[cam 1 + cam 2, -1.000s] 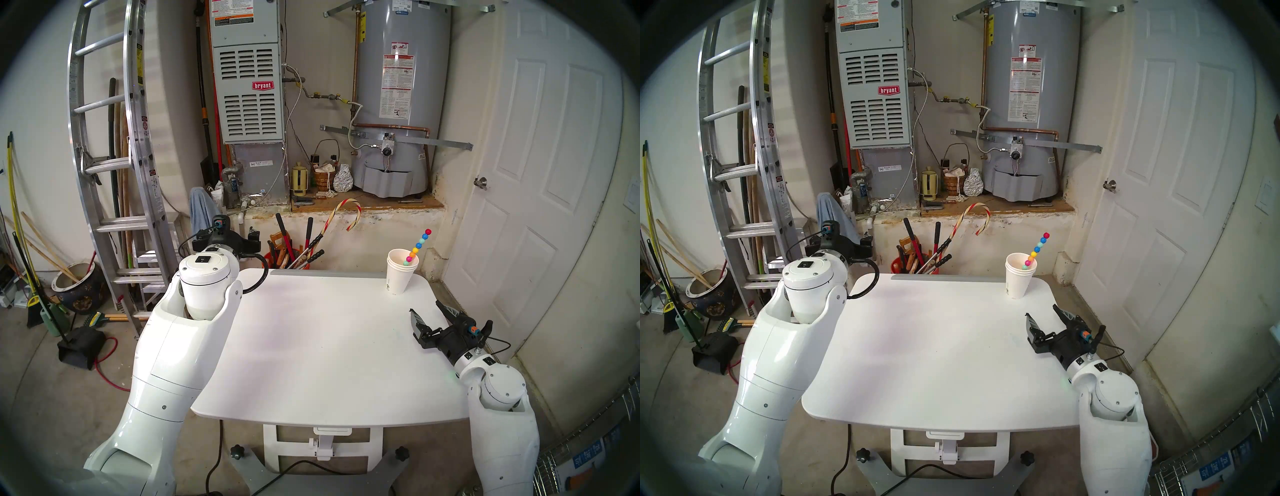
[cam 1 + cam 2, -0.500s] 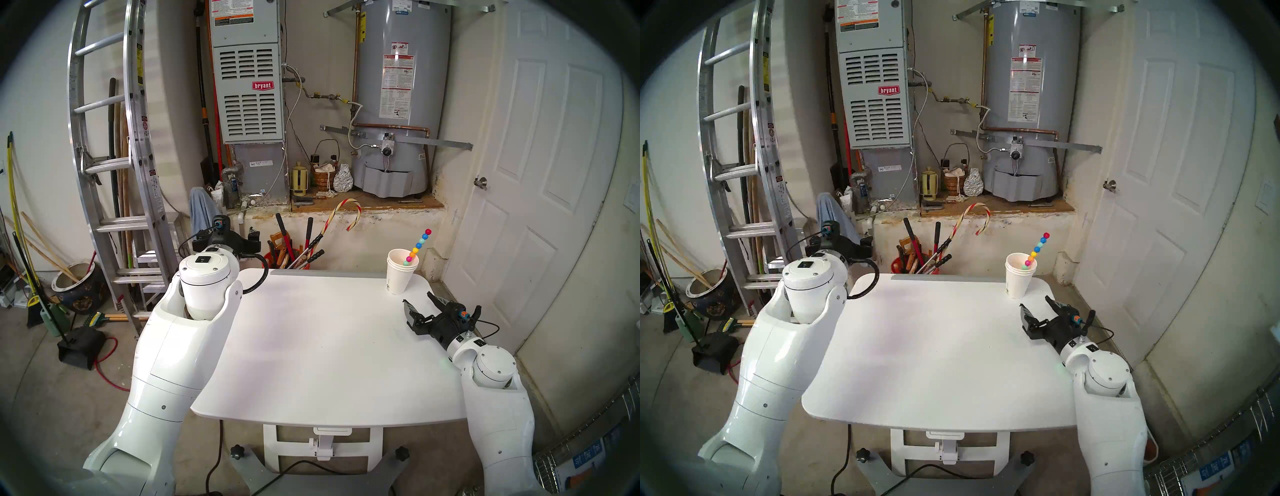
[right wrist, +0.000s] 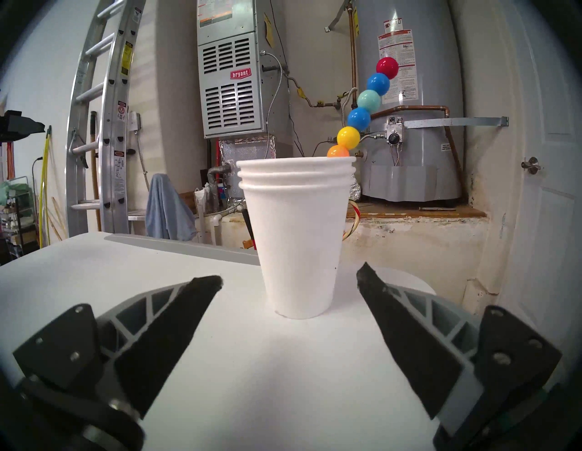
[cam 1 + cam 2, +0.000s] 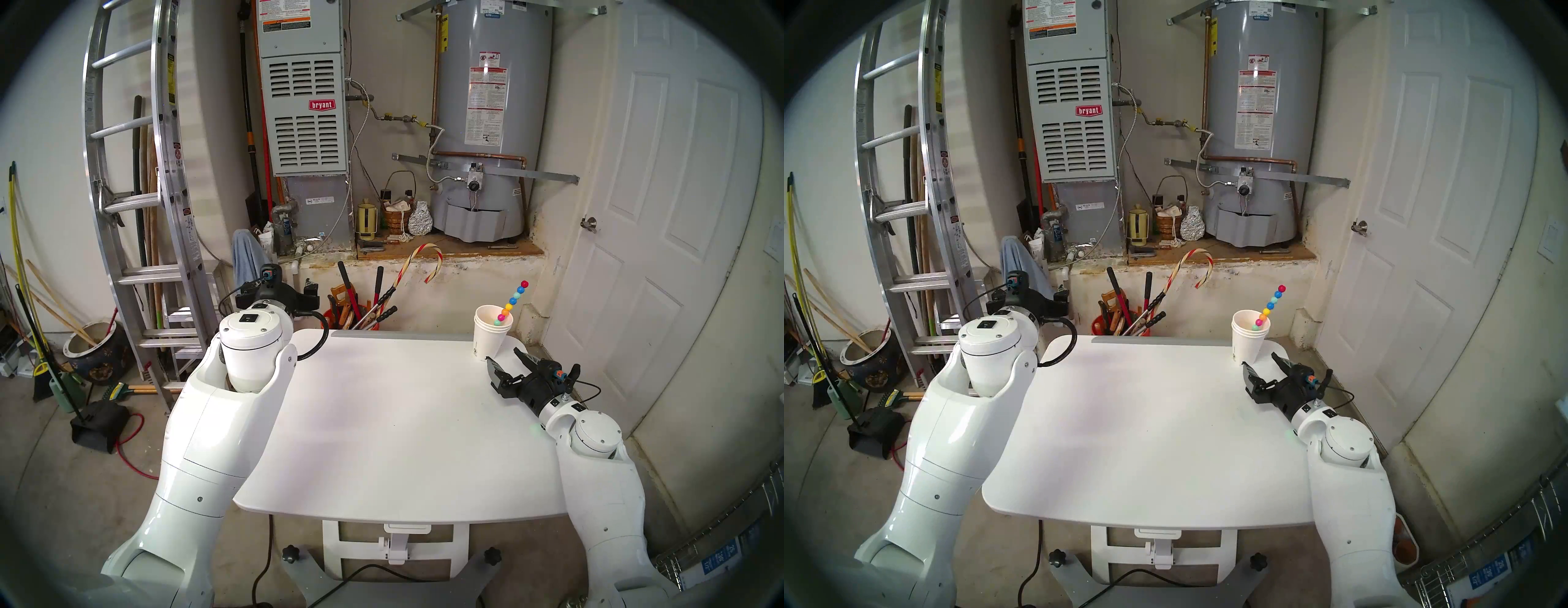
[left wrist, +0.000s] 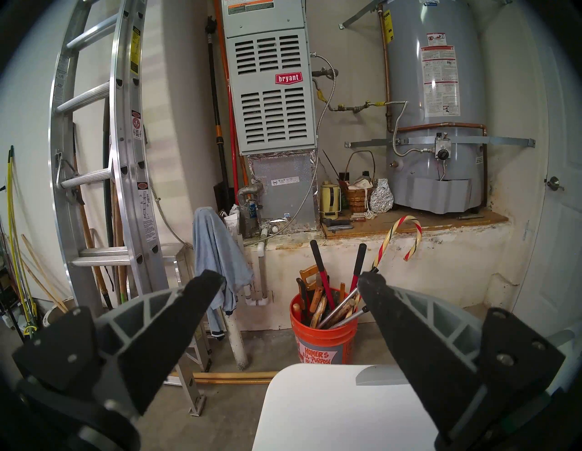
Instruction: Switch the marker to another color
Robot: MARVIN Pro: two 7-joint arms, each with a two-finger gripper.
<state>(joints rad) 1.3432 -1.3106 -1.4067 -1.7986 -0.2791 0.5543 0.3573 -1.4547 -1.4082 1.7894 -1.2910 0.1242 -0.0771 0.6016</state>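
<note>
The marker [image 4: 512,301], a slim stick of rainbow bead segments, leans to the right in a stack of white cups [image 4: 488,339] at the table's far right corner. It also shows in the head stereo right view [image 4: 1270,306] and the right wrist view [image 3: 365,107], with the cups [image 3: 296,233] straight ahead. My right gripper [image 4: 504,356] is open and empty, low over the table just in front of the cups [image 4: 1247,344]; it also shows in the head stereo right view [image 4: 1260,360] and the right wrist view [image 3: 288,277]. My left gripper [image 5: 288,278] is open and empty beyond the table's far left corner.
The white table [image 4: 403,424] stands by a white door [image 4: 662,212] on the right. Behind it an orange bucket [image 5: 321,343] holds tools and a red-and-white striped candy cane [image 4: 420,263]. A ladder [image 4: 140,191] leans at the left.
My right gripper has moved forward and a little left across the table, from the right edge up to the cups, staying open. The left arm has not moved.
</note>
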